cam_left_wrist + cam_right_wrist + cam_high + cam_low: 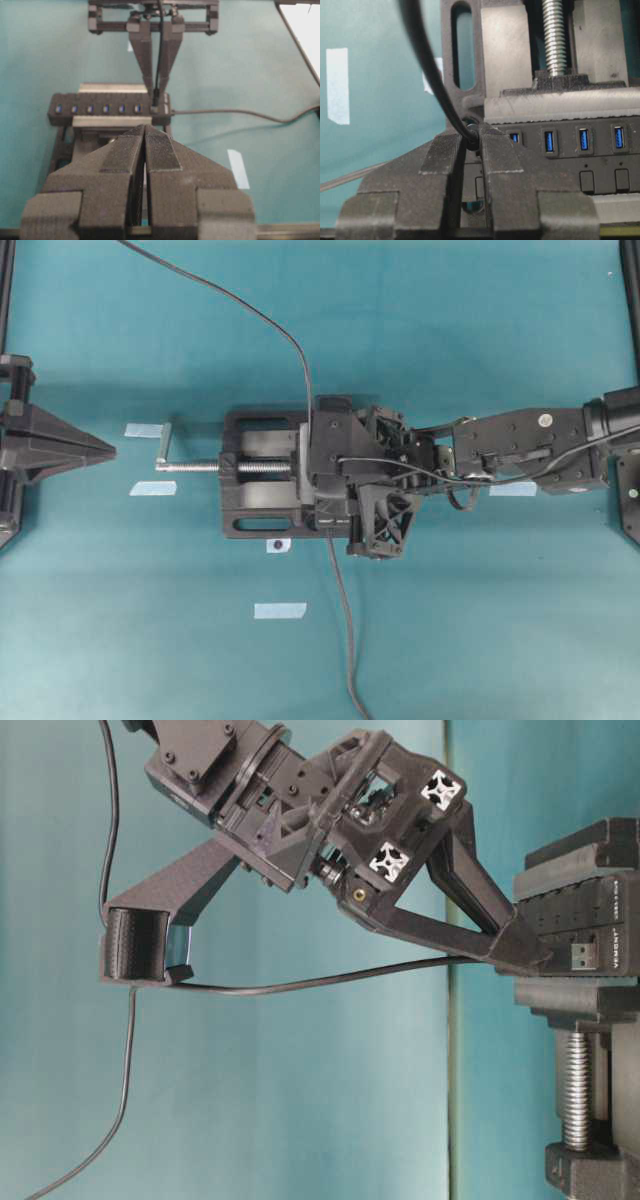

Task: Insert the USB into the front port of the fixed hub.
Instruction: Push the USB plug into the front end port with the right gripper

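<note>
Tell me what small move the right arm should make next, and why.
Probably ease the right gripper straight down to seat the USB. Its jaws pinch the plug over the end port of the fixed hub, and how deep it sits is hidden.

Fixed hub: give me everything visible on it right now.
The fixed hub is a long, narrow black bar, plastic by the look, clamped level between the jaws of the black vise. Its upper face carries a row of small blue ports, each with a small black button beside it. Its own dark cable leaves one end. The right gripper, shut on the USB, stands at the port nearest that end, fingertips down at the hub; whether the plug is seated is hidden.
</note>
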Robot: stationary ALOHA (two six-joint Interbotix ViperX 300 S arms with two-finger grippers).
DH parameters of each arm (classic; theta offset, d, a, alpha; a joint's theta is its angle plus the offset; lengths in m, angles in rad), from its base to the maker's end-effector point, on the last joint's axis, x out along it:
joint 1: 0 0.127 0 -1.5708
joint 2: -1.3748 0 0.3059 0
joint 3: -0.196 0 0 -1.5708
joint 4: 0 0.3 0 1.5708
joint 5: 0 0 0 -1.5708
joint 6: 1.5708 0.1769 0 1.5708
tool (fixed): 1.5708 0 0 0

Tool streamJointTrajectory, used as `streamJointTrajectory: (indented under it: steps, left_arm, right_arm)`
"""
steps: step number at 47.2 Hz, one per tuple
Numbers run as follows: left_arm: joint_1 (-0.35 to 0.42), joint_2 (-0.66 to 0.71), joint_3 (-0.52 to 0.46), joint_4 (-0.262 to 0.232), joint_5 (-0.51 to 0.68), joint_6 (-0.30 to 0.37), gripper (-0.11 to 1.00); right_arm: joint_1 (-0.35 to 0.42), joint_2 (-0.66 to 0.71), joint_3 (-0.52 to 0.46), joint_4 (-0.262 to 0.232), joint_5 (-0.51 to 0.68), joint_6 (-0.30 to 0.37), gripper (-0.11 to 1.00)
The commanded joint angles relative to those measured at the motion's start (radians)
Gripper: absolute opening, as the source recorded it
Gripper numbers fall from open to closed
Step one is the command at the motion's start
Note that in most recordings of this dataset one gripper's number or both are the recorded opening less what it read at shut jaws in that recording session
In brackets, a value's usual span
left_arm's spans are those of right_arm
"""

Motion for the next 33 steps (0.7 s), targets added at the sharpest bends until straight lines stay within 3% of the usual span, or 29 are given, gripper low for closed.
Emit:
streamJointTrajectory:
  steps: [1, 19, 33]
  left_arm:
    - [0.0, 0.005, -0.011, 0.002, -0.005, -0.002, 0.0]
    - [-0.002, 0.005, -0.009, 0.002, -0.005, -0.002, 0.0]
    - [-0.002, 0.003, -0.006, 0.002, -0.005, -0.002, 0.0]
  right_arm:
    - [0.003, -0.015, 0.0, 0.002, 0.005, 0.011, 0.05]
    - [-0.005, -0.032, -0.003, -0.002, 0.052, 0.008, 0.05]
    - [-0.006, -0.015, -0.003, -0.002, 0.023, 0.009, 0.05]
